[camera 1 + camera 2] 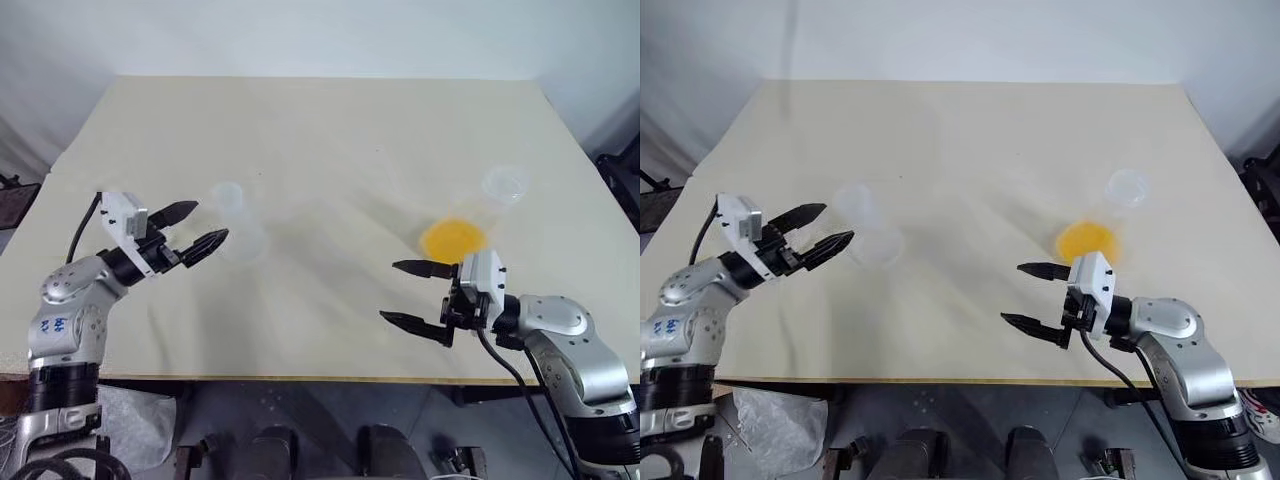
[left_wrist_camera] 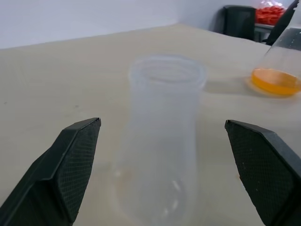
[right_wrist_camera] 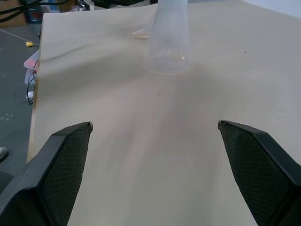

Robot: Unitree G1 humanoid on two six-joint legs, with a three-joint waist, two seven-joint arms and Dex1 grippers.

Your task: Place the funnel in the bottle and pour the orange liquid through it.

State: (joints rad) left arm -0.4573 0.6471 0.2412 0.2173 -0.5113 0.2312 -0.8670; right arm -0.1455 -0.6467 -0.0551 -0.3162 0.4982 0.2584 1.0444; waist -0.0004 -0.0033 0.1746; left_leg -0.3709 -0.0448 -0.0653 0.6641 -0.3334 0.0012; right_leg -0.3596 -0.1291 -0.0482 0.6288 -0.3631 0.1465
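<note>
The clear bottle (image 1: 236, 222) stands upright on the table's left half. My left gripper (image 1: 210, 222) is open just to its left, level with it; in the left wrist view the bottle (image 2: 162, 141) stands between the two spread fingers, untouched. The orange liquid (image 1: 452, 238) fills the base of a larger clear flask (image 1: 503, 186) on the right. My right gripper (image 1: 388, 291) is open and empty near the front edge, left of that flask, pointing toward the bottle (image 3: 169, 37). A small clear piece that looks like the funnel (image 3: 139, 33) lies on the table beside the bottle.
The cream table (image 1: 330, 120) is bare across its middle and back. Its front edge runs just under both arms. Dark objects stand on the floor past the right edge (image 1: 625, 175).
</note>
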